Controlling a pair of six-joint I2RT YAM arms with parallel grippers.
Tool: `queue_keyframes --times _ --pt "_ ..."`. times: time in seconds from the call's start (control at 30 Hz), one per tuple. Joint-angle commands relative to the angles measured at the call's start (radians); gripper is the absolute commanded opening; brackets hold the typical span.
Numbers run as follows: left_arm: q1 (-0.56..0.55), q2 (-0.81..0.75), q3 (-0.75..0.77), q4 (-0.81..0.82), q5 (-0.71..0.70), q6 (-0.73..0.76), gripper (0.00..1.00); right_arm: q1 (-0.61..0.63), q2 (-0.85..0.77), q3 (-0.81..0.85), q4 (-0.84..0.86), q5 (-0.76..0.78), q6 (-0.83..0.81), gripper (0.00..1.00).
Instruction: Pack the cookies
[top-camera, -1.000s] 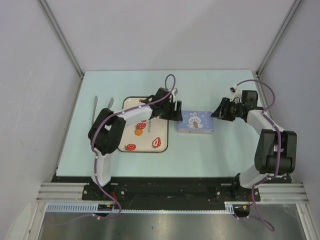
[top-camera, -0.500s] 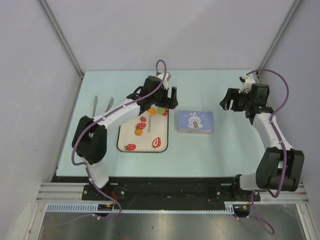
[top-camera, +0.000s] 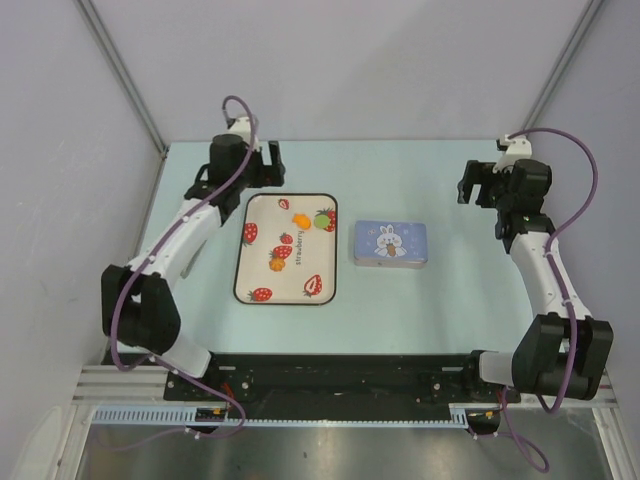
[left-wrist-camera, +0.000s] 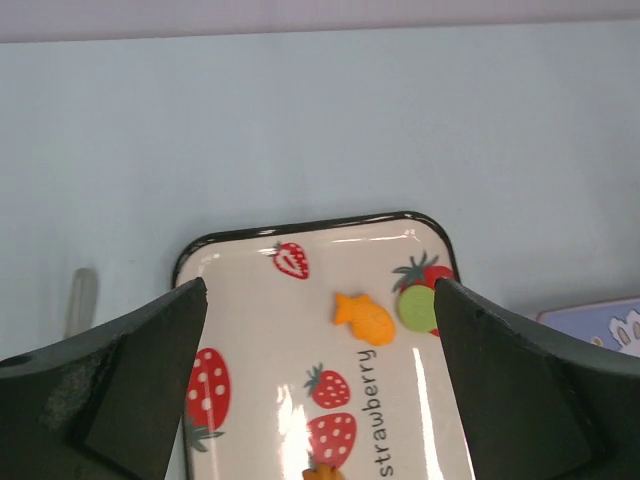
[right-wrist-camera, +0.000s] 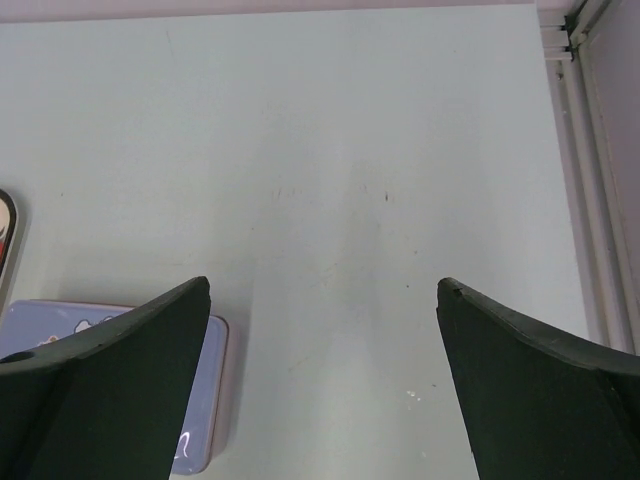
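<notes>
A strawberry-print tray (top-camera: 252, 262) lies left of centre. On it are an orange fish-shaped cookie (top-camera: 299, 216), a round green one (top-camera: 321, 219) and another orange one (top-camera: 276, 264). The left wrist view shows the fish cookie (left-wrist-camera: 365, 317) and the green cookie (left-wrist-camera: 417, 307) near the tray's (left-wrist-camera: 300, 226) far rim. My left gripper (top-camera: 272, 166) (left-wrist-camera: 320, 287) hovers open behind the tray, holding nothing. A shut blue bunny tin (top-camera: 390, 242) (right-wrist-camera: 70, 322) sits right of the tray. My right gripper (top-camera: 466, 186) (right-wrist-camera: 325, 285) hangs open and empty, up and to the right of the tin.
A pale grey utensil handle (left-wrist-camera: 80, 300) lies on the table left of the tray. Metal frame posts and grey walls close in the table at the back and both sides; the right-hand rail (right-wrist-camera: 585, 160) runs close to my right gripper.
Both grippers have pulled away from the tin and opened wider. The left arm swung to the back left, uncovering the tray and its cookies. The right arm drew back to the right.
</notes>
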Motion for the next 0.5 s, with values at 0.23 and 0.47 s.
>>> queue_keyframes --times 0.23,0.47 --pt "0.215 -0.234 -0.068 0.077 0.034 0.116 1.00 0.007 -0.014 0.147 -0.030 -0.056 -0.030 1.00" --pt "0.216 -0.340 -0.127 0.129 0.024 0.123 1.00 0.056 0.021 0.220 -0.036 -0.023 -0.022 1.00"
